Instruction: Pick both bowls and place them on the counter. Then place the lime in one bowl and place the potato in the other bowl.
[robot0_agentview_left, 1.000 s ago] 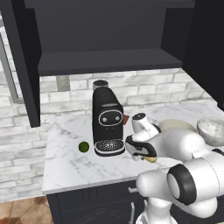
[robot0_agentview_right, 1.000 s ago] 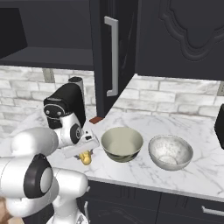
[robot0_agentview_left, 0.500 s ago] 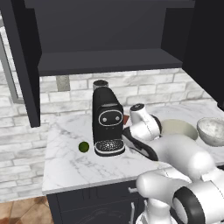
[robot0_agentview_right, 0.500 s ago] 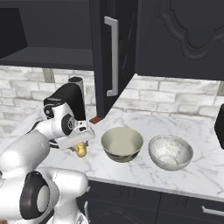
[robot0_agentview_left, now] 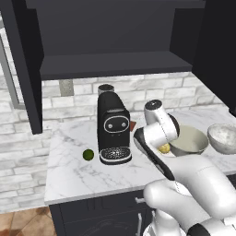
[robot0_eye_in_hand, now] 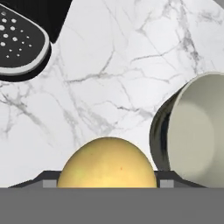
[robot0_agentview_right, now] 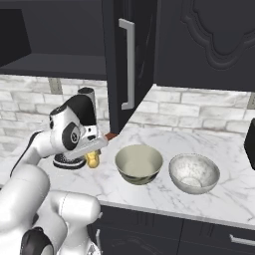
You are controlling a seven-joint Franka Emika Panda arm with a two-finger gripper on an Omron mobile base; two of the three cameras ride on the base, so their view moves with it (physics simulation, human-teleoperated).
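The yellow potato [robot0_eye_in_hand: 107, 164] sits between my gripper's [robot0_eye_in_hand: 107, 183] fingertips, and the jaws are shut on it. In the right base view the potato [robot0_agentview_right: 92, 159] hangs just above the counter [robot0_agentview_right: 164, 199], under the hand and left of the olive-beige bowl [robot0_agentview_right: 138, 164]. The white-grey marbled bowl [robot0_agentview_right: 194, 173] stands upright to that bowl's right. From the left base view the potato [robot0_agentview_left: 163, 148] peeks out beside the olive-beige bowl [robot0_agentview_left: 186, 140], and the lime [robot0_agentview_left: 88, 154] rests on the marble counter [robot0_agentview_left: 73, 177] left of the coffee machine. In the hand view the olive-beige bowl [robot0_eye_in_hand: 197, 131] is close on the right.
A black coffee machine [robot0_agentview_left: 113, 126] stands on the counter between the lime and my hand; its drip tray [robot0_eye_in_hand: 17, 39] shows at the upper left of the hand view. An open dark cabinet door [robot0_agentview_right: 127, 64] hangs above the bowls. A dark shelf [robot0_agentview_left: 115, 64] runs overhead.
My hand has risen a little from the counter with the potato in it. The bowls and the lime have stayed put.
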